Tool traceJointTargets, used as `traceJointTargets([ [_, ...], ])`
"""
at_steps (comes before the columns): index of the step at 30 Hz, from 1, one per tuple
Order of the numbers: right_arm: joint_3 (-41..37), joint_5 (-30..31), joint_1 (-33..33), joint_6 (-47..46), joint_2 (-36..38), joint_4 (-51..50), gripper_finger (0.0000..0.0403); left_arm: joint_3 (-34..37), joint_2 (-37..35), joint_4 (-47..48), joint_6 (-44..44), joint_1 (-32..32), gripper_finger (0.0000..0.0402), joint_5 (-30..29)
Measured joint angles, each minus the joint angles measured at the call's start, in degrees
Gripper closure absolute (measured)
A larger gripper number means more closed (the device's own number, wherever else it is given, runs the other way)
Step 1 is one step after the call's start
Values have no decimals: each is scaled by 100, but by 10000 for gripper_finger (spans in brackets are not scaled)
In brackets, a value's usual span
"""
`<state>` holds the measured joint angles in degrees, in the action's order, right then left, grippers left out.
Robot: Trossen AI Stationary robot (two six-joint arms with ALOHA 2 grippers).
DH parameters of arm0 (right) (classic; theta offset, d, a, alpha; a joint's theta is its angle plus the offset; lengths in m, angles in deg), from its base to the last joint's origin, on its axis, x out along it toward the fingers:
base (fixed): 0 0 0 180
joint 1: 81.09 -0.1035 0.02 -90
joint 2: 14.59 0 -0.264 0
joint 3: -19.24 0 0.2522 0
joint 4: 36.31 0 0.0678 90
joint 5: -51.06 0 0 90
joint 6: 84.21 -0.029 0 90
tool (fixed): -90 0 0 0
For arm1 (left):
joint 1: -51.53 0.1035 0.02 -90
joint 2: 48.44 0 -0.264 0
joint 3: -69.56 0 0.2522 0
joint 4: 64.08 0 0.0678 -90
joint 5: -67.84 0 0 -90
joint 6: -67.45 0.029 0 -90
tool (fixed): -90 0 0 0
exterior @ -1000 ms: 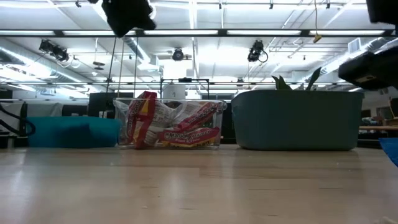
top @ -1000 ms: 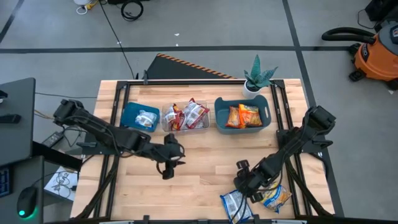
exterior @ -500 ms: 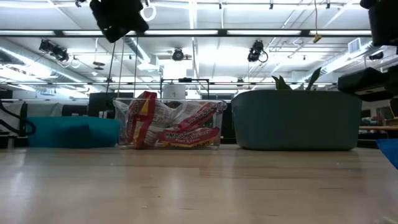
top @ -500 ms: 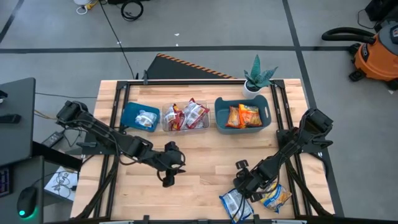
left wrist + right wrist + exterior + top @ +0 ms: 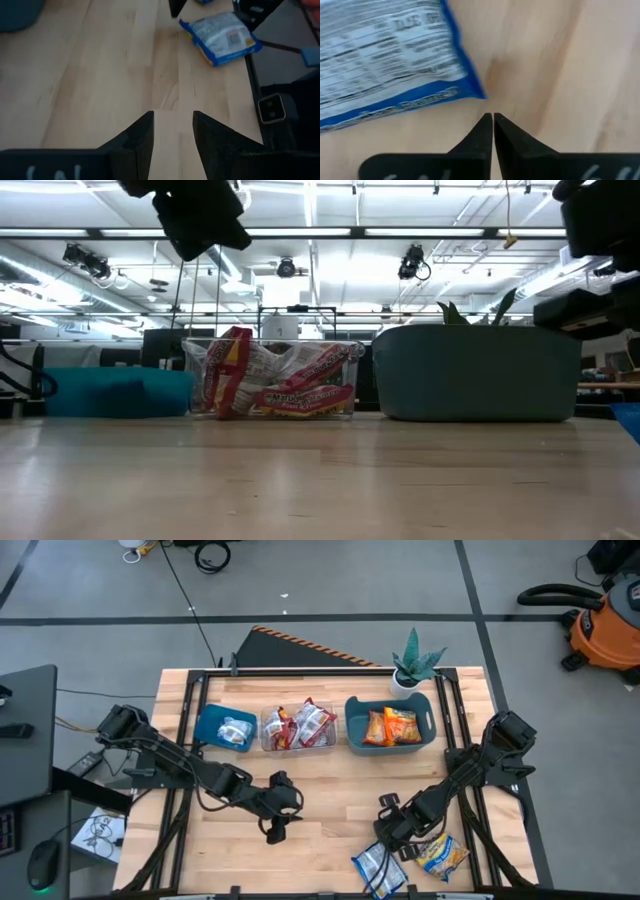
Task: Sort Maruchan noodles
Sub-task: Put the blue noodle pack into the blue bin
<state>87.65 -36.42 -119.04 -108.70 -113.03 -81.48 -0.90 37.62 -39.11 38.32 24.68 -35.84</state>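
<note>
Two blue-and-yellow Maruchan packets (image 5: 378, 867) lay flat at the table's (image 5: 330, 780) near edge, toward its right side, well apart from the bins at the far side. The right gripper (image 5: 392, 838) sat low just beside the nearer one; in its wrist view that packet (image 5: 385, 65) lay just ahead of the tips, apart from them, its long axis slanting across and one corner pointing at the jaws, which were pressed together on nothing. The other packet (image 5: 441, 857) lay just beyond the arm. The left gripper (image 5: 279, 830) hovered over bare wood mid-table, jaws partly parted and empty.
</note>
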Motion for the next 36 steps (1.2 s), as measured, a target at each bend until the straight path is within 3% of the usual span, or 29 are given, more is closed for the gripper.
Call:
traceJointTargets([
  [10,0,39,-14,204,50,472,295,0,0,-10,-17,4,260,-11],
  [15,-1,249,-24,372,22,706,282,0,0,-25,-24,2,260,-23],
  [19,-106,256,-22,372,20,753,302,0,0,-28,-39,2,260,-25],
  [27,-258,254,-20,404,18,894,391,0,74,-177,-180,0,260,-26],
  [29,-255,288,1,411,18,869,395,-2,164,-437,-173,0,260,-49],
  [33,-20,700,103,413,40,484,395,0,352,-966,-132,2,260,-274],
  [36,343,1350,204,411,136,68,397,0,471,-1231,-159,30,257,-501],
])
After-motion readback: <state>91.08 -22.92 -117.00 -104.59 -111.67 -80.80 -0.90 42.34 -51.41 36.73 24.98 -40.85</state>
